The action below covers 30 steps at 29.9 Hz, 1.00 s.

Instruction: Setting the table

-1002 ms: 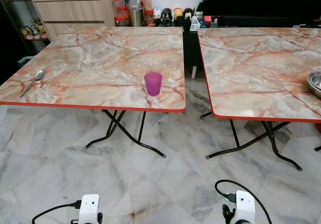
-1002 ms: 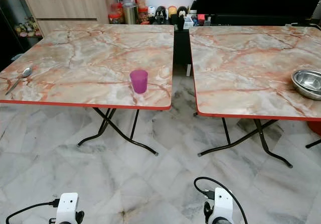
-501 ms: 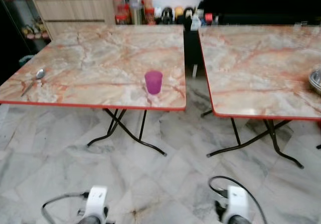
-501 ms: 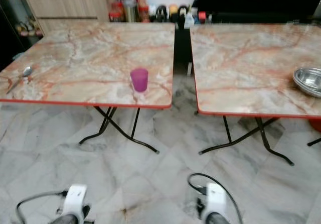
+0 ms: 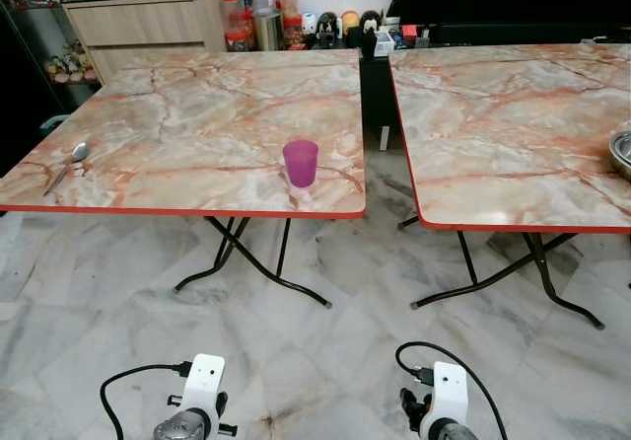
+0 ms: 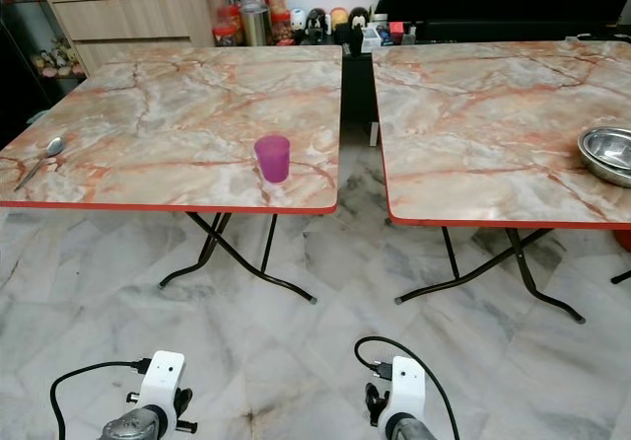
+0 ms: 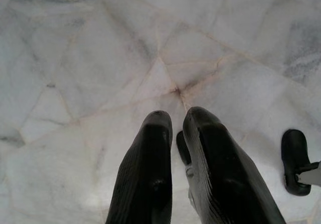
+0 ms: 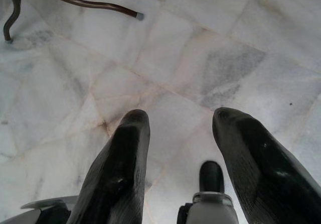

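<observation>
A purple cup (image 5: 301, 163) stands near the front right corner of the left marble-patterned table (image 5: 177, 124). A metal spoon (image 5: 69, 164) lies at that table's left edge. A steel bowl (image 6: 608, 154) rests on the right table (image 6: 493, 114), near its right side. Both arms hang low over the floor, well short of the tables. My left gripper (image 7: 176, 121) is shut, its fingers nearly touching with nothing between them. My right gripper (image 8: 178, 121) is open and empty above the floor tiles.
A narrow gap separates the two red-edged tables, which stand on black folding legs (image 5: 256, 262). Behind them are a wooden cabinet (image 5: 148, 16), jars and small figures (image 5: 296, 21) and a dark screen (image 5: 513, 1). Marble floor (image 5: 315, 361) lies between me and the tables.
The view has shifted slightly, so the camera moved. Both wrists show higher and closer together at the bottom. Cup, spoon and bowl stay put.
</observation>
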Tool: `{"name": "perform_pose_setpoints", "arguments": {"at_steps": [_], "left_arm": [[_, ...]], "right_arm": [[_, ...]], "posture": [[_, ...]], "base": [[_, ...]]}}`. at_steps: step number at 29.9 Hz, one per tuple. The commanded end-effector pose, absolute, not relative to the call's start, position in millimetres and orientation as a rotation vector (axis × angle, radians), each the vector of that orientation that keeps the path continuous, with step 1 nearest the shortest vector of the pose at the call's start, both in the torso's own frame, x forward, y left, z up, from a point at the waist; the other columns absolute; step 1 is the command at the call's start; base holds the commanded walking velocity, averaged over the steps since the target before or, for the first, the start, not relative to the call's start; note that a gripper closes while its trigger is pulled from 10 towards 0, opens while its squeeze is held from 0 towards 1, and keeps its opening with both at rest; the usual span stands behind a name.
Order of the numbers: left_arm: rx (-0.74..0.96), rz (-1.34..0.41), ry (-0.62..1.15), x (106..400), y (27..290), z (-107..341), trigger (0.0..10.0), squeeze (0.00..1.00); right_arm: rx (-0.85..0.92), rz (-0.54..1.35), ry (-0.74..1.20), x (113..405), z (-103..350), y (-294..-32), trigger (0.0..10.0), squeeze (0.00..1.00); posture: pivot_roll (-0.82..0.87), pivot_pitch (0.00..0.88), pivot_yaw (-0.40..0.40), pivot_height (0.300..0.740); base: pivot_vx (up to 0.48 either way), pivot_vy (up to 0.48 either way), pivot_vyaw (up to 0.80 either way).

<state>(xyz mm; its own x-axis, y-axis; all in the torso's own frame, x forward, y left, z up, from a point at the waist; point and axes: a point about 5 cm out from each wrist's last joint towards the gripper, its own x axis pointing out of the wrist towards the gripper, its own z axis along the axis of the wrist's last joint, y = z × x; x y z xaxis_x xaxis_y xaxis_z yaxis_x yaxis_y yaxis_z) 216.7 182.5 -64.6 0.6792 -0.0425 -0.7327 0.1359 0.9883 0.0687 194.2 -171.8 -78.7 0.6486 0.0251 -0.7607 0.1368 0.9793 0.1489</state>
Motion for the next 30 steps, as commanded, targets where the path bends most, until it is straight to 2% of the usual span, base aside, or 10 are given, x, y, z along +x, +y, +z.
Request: {"name": "perform_pose_setpoints", "arguments": {"at_steps": [1, 13, 30], "left_arm": [[0.157, -0.093, 0.820, 216.8, 189.4, -63.8, 10.0, 0.00], [0.141, -0.053, 0.820, 215.9, 195.3, -63.5, 10.0, 0.00], [0.146, -0.055, 0.835, 213.7, 193.4, -65.5, 10.0, 0.00]], "right_arm": [[0.188, -0.068, 0.856, 195.2, -77.8, -174.2, 10.0, 0.00], [0.160, -0.066, 0.862, 194.2, -77.8, -180.6, 10.0, 0.00], [0.151, -0.045, 0.850, 199.4, -75.5, -175.5, 10.0, 0.00]], "posture": [[-0.04, 0.000, 0.067, 0.740], [-0.04, 0.000, 0.054, 0.740], [-0.04, 0.000, 0.053, 0.740]], "base": [[0.000, 0.000, 0.00], [0.000, 0.000, 0.00], [0.000, 0.480, 0.00]]}}
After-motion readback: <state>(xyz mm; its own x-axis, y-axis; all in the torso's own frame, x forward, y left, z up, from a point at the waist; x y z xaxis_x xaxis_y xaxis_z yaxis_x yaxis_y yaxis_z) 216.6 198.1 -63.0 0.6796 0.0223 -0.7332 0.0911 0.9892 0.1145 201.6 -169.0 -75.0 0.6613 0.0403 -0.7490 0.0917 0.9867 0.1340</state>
